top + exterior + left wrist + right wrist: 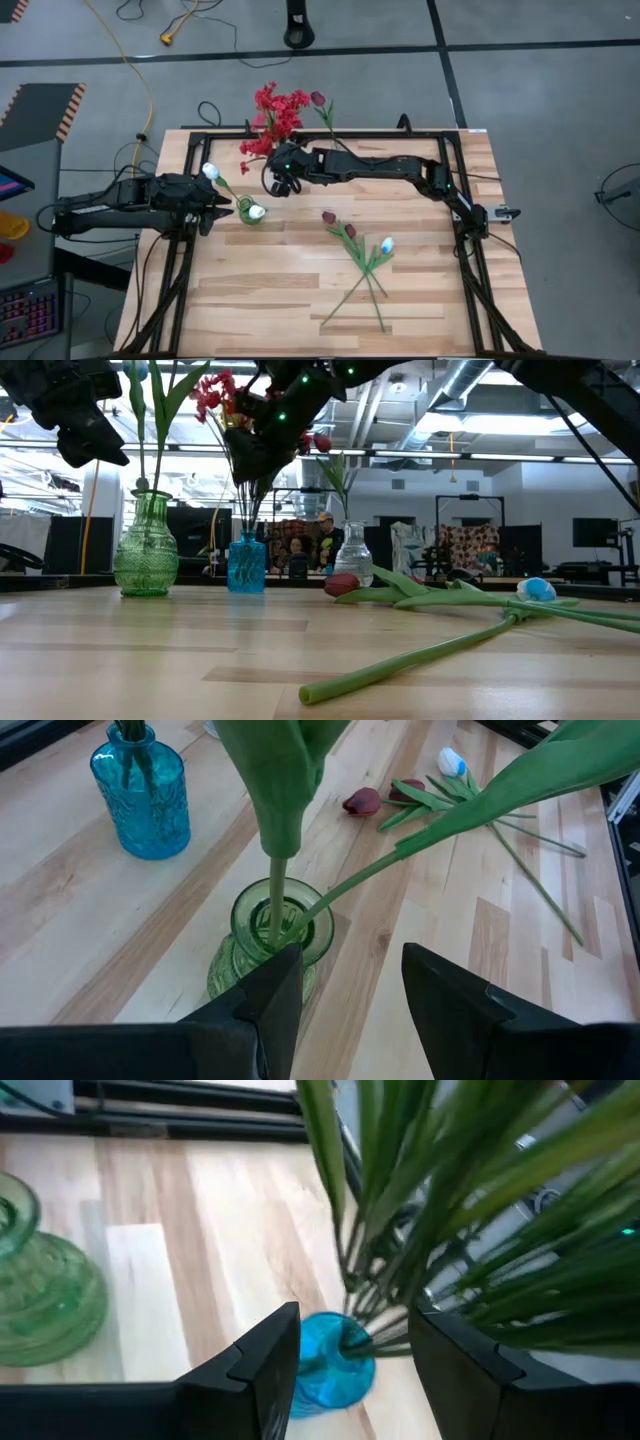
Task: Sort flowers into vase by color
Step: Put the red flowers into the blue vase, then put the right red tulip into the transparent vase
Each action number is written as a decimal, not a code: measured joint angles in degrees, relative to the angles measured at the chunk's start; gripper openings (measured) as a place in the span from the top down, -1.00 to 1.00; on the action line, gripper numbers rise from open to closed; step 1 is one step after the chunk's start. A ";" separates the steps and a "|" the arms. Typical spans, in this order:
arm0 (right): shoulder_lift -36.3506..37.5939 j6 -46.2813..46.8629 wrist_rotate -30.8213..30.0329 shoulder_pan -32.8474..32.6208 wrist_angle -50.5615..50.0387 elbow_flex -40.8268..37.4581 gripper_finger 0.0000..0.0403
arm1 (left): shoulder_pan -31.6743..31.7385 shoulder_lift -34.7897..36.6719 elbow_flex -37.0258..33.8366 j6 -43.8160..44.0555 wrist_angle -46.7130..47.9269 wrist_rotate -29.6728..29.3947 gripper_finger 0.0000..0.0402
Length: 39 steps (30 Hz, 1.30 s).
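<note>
The left tool [345, 995] hovers open and empty just above the green vase [270, 935]. The right tool [350, 1370], open too, holds nothing above the blue vase [330, 1360], beside the red flowers [275, 115].

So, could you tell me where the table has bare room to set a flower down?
Bare wood runs along the near edge left of the loose tulips. It is crowded around the green vase and blue vase, where both grippers hover.

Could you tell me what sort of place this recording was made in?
Probably a robotics lab or workshop: a wooden table on a bare grey floor with loose cables, exposed ceiling ducts, and people among equipment behind.
</note>
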<state>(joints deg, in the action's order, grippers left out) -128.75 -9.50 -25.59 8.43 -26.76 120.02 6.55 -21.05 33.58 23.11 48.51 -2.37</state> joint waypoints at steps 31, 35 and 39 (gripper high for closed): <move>7.84 15.59 -2.38 -7.45 -47.66 0.05 -0.06 | -4.06 1.66 0.00 7.04 0.05 5.74 0.20; 12.60 20.25 -3.04 -8.54 -47.93 -7.19 -0.06 | -8.36 1.57 0.00 11.10 -0.04 3.00 0.20; 18.14 26.36 -3.03 -10.39 -47.54 -15.11 -0.06 | -13.78 0.43 0.00 13.57 -2.30 -1.67 0.20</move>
<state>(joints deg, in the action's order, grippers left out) -110.61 16.87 -28.62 -1.96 -74.30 104.91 -7.23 -20.63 33.58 36.69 46.21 -4.04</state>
